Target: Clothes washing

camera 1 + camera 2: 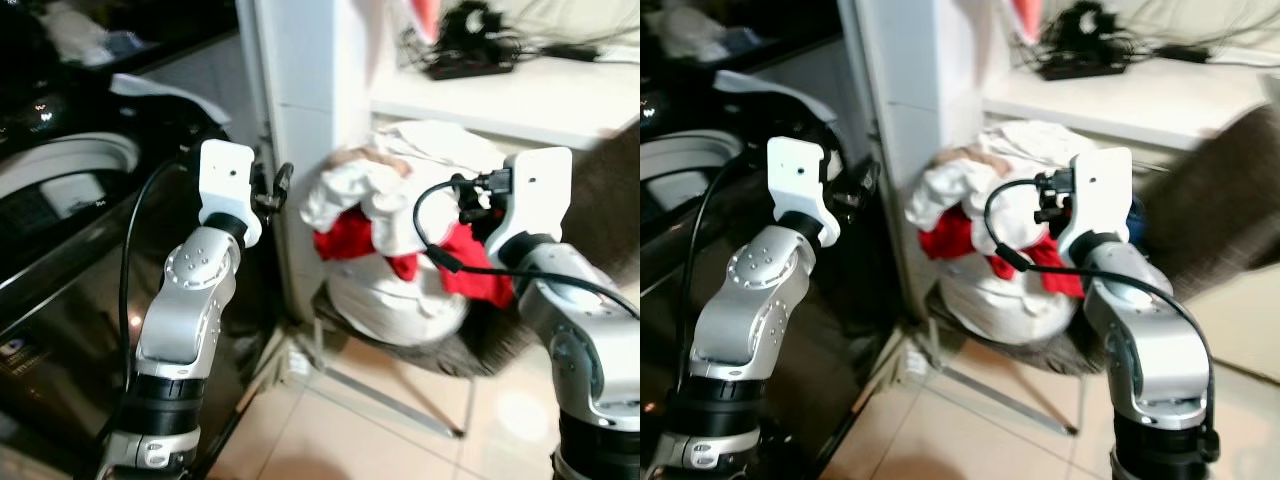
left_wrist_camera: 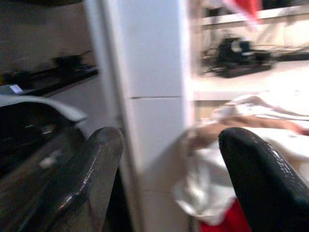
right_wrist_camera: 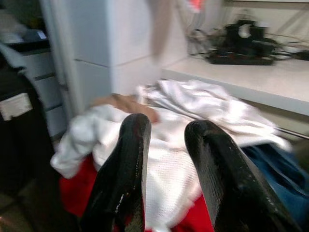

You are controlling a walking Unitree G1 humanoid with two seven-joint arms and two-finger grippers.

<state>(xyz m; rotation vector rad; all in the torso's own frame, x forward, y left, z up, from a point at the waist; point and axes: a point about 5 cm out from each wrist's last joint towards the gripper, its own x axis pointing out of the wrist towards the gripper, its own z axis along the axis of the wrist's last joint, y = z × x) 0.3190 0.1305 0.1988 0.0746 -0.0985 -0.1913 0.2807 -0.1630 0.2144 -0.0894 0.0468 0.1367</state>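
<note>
Tiled floor (image 1: 350,420) under laundry pile (image 1: 400,230) (chair-borne)

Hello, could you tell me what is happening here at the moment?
The robot stands before a heap of white and red clothes on a chair, a washing machine to its left. Both arms are raised, the right one toward the heap. The right gripper and the open left gripper hold nothing.

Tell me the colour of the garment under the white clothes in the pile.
Red, clearest in the left eye view.
</note>
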